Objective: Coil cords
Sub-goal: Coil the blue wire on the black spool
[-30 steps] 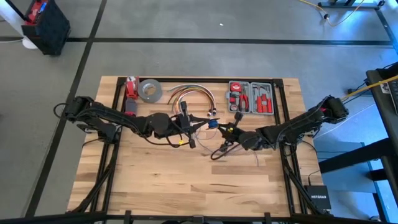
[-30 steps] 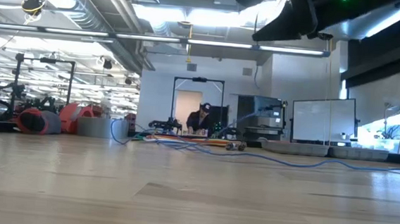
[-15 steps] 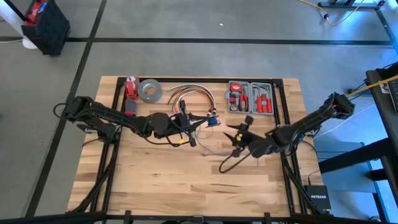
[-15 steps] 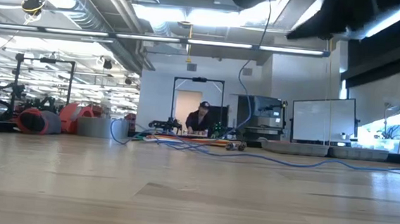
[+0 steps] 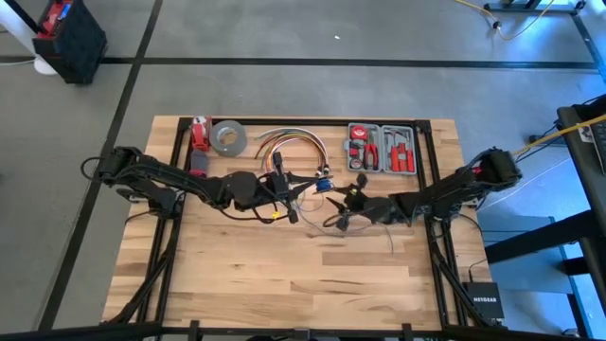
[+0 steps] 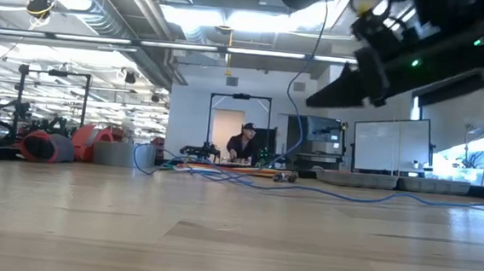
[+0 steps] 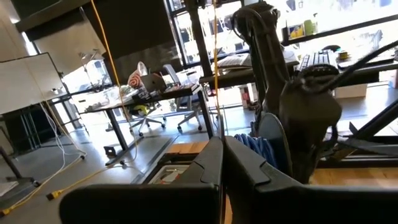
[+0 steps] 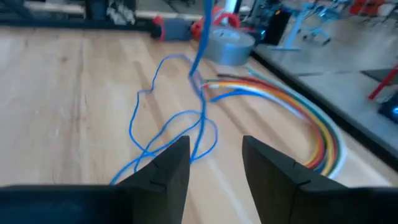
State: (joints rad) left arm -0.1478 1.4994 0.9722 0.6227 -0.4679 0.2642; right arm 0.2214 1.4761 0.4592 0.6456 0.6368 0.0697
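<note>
Two claws mid-tabletop (image 5: pixel 237 275) | right claw (image 5: pixel 343 210) jaws now parted, swung back over loose cords (image 8: pixel 168 130) | left claw (image 5: pixel 284 194) pinched shut, cord hanging | regrasp likely next

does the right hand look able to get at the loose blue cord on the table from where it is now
Probably yes. The right hand is open, and the loose loops of the blue cord lie on bare wood just ahead of its fingers, with nothing between them.
</note>
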